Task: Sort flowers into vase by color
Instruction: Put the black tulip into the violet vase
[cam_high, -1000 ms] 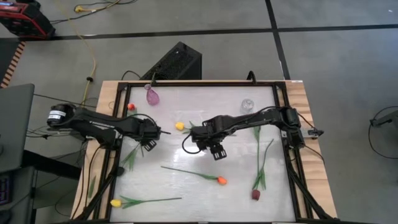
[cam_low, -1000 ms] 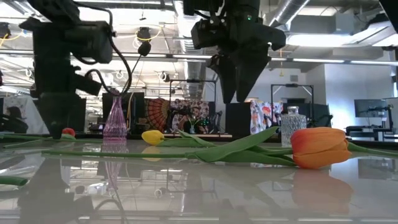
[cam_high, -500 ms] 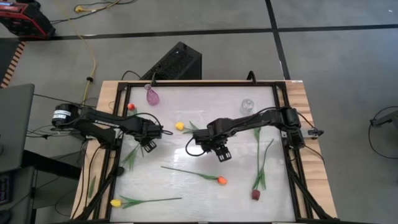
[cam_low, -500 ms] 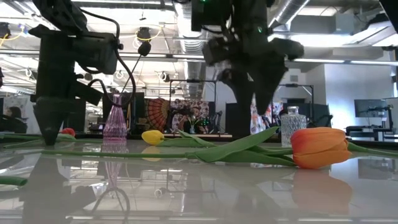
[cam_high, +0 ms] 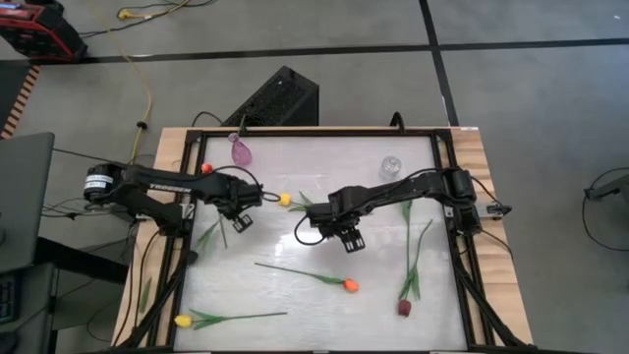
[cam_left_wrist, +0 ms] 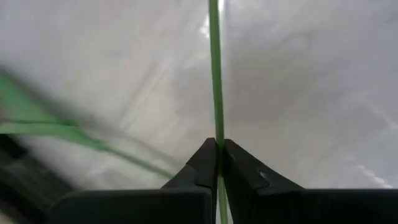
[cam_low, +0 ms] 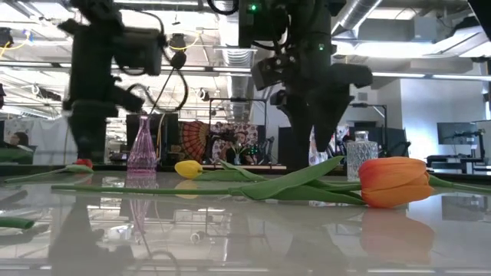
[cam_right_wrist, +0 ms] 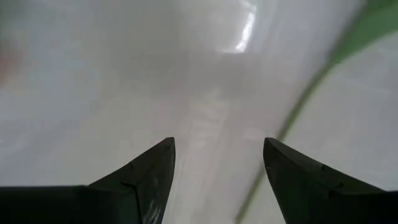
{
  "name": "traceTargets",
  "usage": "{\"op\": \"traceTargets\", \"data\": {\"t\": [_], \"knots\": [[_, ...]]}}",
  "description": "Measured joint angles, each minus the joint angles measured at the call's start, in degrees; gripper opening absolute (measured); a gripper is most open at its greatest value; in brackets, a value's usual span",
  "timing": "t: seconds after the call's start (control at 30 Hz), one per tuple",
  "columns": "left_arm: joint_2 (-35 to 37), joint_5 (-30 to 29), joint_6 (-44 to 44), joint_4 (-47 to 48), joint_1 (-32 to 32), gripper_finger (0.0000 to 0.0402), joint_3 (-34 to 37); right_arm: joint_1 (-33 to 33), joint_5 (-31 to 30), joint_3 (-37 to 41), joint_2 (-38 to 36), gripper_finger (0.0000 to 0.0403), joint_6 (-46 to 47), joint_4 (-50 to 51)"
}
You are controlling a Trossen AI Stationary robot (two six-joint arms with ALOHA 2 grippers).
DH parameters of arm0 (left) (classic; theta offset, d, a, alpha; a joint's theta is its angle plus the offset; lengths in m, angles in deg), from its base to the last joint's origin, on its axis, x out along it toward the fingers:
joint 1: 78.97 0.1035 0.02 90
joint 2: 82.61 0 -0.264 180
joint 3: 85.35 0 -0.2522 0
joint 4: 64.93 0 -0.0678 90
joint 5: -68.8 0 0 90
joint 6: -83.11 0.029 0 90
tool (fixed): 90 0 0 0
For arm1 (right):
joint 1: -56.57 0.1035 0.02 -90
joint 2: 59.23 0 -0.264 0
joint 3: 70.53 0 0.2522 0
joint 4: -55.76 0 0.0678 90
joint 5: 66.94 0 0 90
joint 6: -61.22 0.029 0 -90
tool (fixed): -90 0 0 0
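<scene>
two vases (cam_high: 240,151); seven tulips (cam_high: 349,286): two yellow, two orange-red, one maroon.

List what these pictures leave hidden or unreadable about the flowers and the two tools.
- Left tool: shut on a green stem; the left wrist view cuts off its head, so its colour is unknown.
- Right tool: open over the table; a stem beside it is blurred.
- Maroon flower: tiny in the high view.
- Red flower: half hidden behind the left arm, low view.
</scene>
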Motion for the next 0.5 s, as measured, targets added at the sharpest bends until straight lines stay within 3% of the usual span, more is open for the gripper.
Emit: {"op": "traceTargets", "data": {"t": [0.23,0.4,0.5], "knots": [[1.4,-3.3,6.5,6.2,-0.1,0.0001,-12.9,-2.8,-7.1,0.0,-2.1,0.0270,-1.0,-4.5],[5.7,0.0,10.3,5.2,0.0,0.0001,-17.9,-4.2,-14.1,0.0,-6.7,0.0270,-4.7,-13.9],[9.5,4.0,10.8,1.7,0.0,0.0001,-18.3,-4.7,-14.3,0.0,-9.5,0.0270,-7.9,-24.0]]}}
